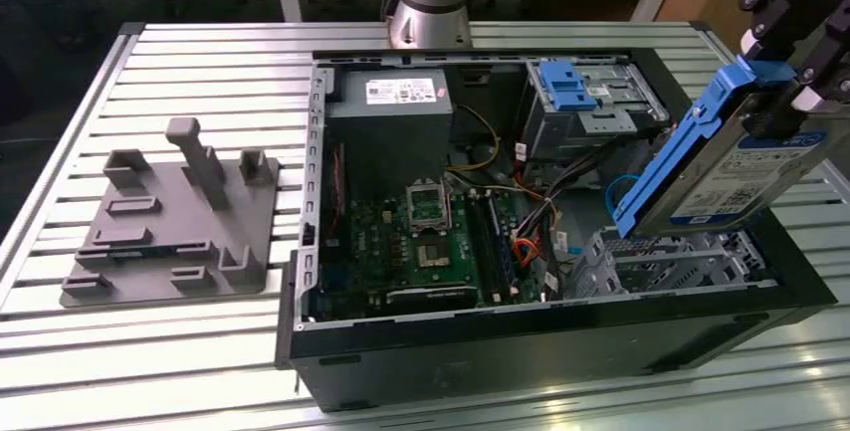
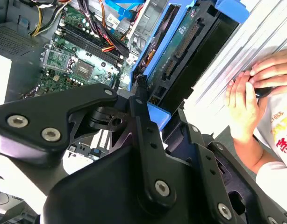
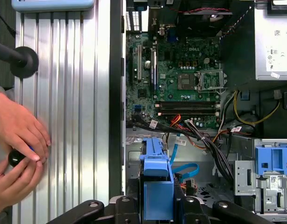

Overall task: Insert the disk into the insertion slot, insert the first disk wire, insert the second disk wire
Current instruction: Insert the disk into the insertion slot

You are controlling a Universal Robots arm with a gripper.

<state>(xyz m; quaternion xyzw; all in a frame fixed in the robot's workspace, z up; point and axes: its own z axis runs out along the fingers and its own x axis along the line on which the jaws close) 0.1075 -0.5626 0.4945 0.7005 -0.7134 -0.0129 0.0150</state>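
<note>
Fingers clamp disk, tilted — above insertion slot

The disk, a flat silver drive with a white label in a bright blue plastic carrier, hangs steeply tilted over the open case, its lower end close above the insertion slot; whether they touch cannot be told. The slot is a boxy silver-grey cage with perforated walls, standing in the case's near corner on the exterior view's right. The second disk wire, a thin flat bright blue cable, lies in a loose loop on the case floor just beside the disk.
</note>
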